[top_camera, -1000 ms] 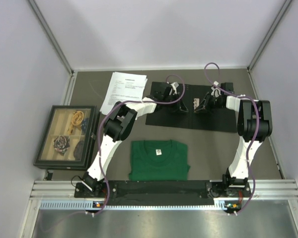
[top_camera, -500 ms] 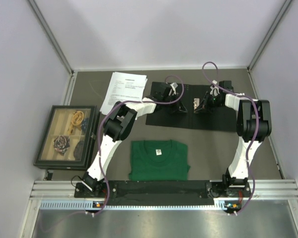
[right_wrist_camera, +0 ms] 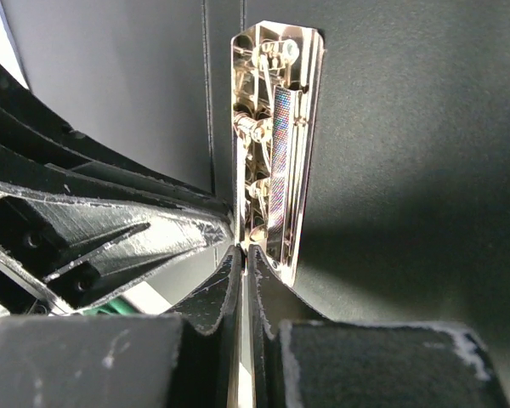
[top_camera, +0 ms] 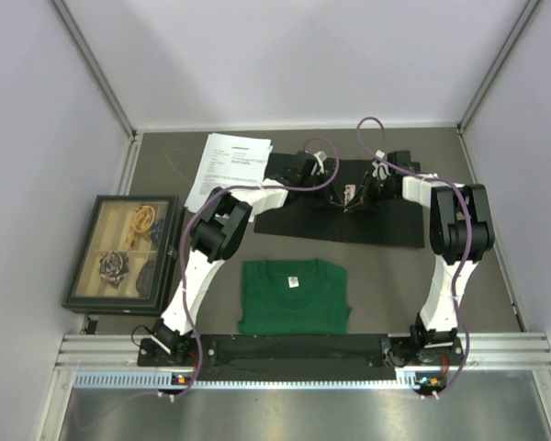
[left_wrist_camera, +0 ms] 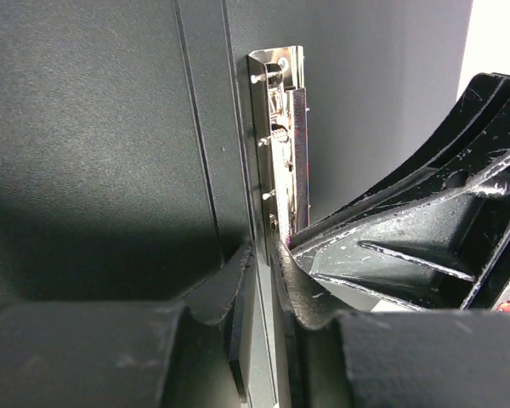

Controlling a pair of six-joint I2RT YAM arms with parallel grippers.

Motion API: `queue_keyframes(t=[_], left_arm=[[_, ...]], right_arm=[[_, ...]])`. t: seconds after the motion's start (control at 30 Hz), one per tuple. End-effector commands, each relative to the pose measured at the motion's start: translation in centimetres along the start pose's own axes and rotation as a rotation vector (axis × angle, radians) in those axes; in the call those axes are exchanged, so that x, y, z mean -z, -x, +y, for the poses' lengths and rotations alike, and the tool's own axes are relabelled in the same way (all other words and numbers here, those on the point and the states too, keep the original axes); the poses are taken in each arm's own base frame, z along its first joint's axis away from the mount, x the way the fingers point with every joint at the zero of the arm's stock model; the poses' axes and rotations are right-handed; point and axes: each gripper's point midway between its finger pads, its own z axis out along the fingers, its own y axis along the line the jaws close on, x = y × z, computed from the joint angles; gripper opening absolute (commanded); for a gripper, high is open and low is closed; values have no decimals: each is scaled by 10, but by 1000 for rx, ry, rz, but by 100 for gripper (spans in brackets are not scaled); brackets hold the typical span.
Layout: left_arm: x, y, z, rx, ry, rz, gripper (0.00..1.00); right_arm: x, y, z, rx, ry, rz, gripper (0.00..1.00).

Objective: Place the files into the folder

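Note:
The folder (top_camera: 399, 222) lies open on the table, its black inner faces up, with the metal clip (top_camera: 351, 195) at its spine. My left gripper (top_camera: 338, 197) comes from the left and my right gripper (top_camera: 360, 197) from the right; they meet at the clip. In the left wrist view the left gripper (left_wrist_camera: 262, 246) is shut on the folder's thin spine ridge just below the clip (left_wrist_camera: 280, 127). In the right wrist view the right gripper (right_wrist_camera: 242, 248) is shut on the edge of the clip's metal plate (right_wrist_camera: 272, 127). The files (top_camera: 231, 170), white printed sheets, lie to the folder's left.
A dark-framed picture box (top_camera: 124, 253) sits at the left edge of the table. A folded green T-shirt (top_camera: 294, 296) lies at the front centre, between the arm bases. Grey walls close in the back and both sides.
My right gripper has closed and moved left together with the folder, meeting the left gripper. The whole folder has shifted left slightly. The left gripper stays at the spine.

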Motion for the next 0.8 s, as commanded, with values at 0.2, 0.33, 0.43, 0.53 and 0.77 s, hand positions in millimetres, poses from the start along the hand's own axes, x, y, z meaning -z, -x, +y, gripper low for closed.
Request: queue_keyframes(t=[0.2, 0.33, 0.43, 0.53, 0.77], left_arm=[[10, -13, 27, -6, 97, 2, 13], [12, -17, 36, 3, 119, 15, 11], [16, -19, 41, -8, 133, 20, 10], [20, -22, 46, -17, 147, 32, 10], [23, -33, 60, -16, 194, 76, 9]], right_arm=[[3, -21, -48, -47, -286, 37, 0], [-2, -32, -52, -127, -300, 58, 0], [-5, -41, -55, -173, -307, 66, 0], [-10, -52, -59, -244, -306, 67, 0], [-14, -64, -72, -418, -346, 73, 0]])
